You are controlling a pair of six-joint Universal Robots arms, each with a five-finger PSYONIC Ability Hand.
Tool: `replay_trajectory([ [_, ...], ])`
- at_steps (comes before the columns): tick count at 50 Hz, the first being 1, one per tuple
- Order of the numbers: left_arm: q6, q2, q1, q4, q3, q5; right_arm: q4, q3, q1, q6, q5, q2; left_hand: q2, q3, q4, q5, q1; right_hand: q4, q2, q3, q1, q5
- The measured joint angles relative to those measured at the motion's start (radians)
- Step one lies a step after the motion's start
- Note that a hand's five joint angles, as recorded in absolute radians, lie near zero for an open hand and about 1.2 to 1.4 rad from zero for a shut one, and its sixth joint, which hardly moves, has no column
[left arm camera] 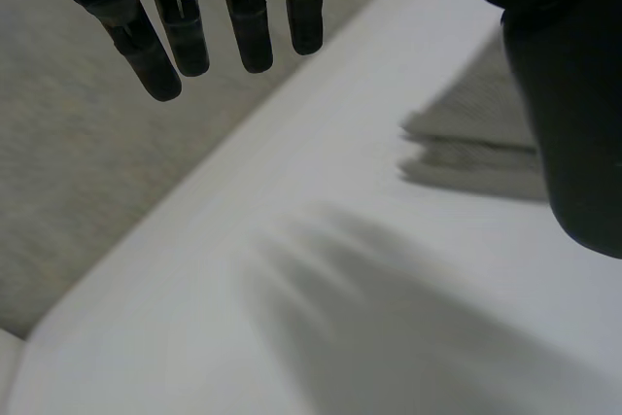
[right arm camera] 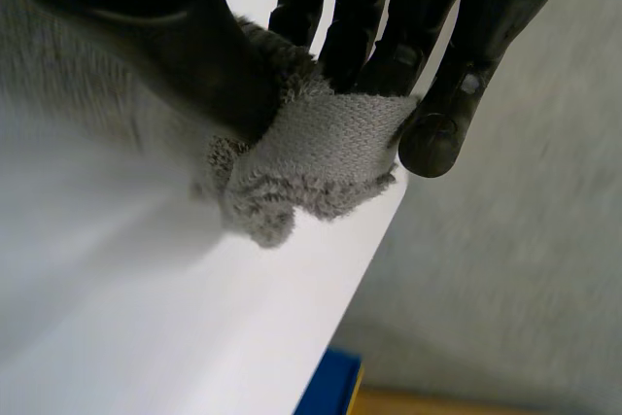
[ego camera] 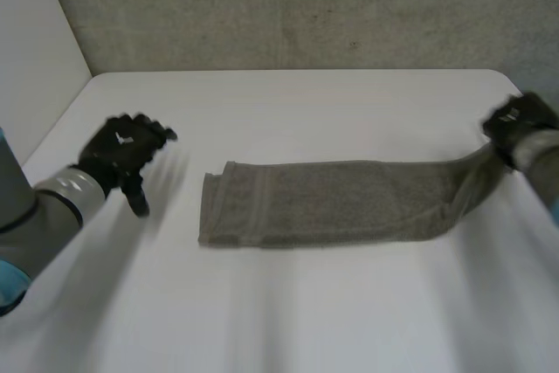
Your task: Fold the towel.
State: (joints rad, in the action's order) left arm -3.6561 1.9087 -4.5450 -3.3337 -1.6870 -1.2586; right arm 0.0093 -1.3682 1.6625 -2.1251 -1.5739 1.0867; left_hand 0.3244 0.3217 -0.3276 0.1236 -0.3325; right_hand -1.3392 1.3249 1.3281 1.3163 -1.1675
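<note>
Head view: the towel (ego camera: 332, 203) lies as a long grey strip across the middle of the white table (ego camera: 288, 111), its nine-o'clock end doubled over, its three-o'clock end lifted in the right hand (ego camera: 515, 124) — thumb and fingers grip a thick bunch of it, though I reckon it could slip out mid-fold. The left hand (ego camera: 122, 150) hovers at nine o'clock, fingers straight, holding nothing; unpinned, the limp, nubbly terry with its flat woven hem might simply drag.
</note>
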Motion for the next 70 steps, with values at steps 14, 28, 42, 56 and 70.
replay_trajectory([
  [14,0.206,-0.089,-0.013,-0.002,0.078,0.002,-0.049,0.157,0.631,-0.268,0.042,-0.122,0.000,0.000,0.000,0.000,0.000,0.303,-0.302,-0.290,-0.286,0.314],
  [28,0.239,-0.051,0.032,-0.027,0.072,0.001,-0.045,0.091,0.661,-0.253,0.085,-0.156,0.000,0.000,0.000,0.000,0.000,1.089,-1.081,-1.079,-1.083,1.108],
  [42,0.237,-0.019,0.205,-0.059,0.081,0.011,-0.055,-0.124,0.449,-0.299,0.121,0.040,0.001,0.000,0.000,0.004,0.000,1.089,-1.081,-1.079,-1.083,1.108],
  [56,0.236,-0.005,0.251,-0.090,0.087,0.008,-0.072,-0.131,0.410,-0.427,0.293,0.072,0.001,0.000,0.000,0.009,0.000,1.063,-1.048,-1.056,-1.042,1.074],
  [70,0.238,-0.083,0.081,-0.078,0.021,0.011,-0.055,0.176,0.691,-0.337,0.290,-0.210,0.001,0.000,0.000,0.009,0.000,0.499,-0.485,-0.491,-0.479,0.504],
])
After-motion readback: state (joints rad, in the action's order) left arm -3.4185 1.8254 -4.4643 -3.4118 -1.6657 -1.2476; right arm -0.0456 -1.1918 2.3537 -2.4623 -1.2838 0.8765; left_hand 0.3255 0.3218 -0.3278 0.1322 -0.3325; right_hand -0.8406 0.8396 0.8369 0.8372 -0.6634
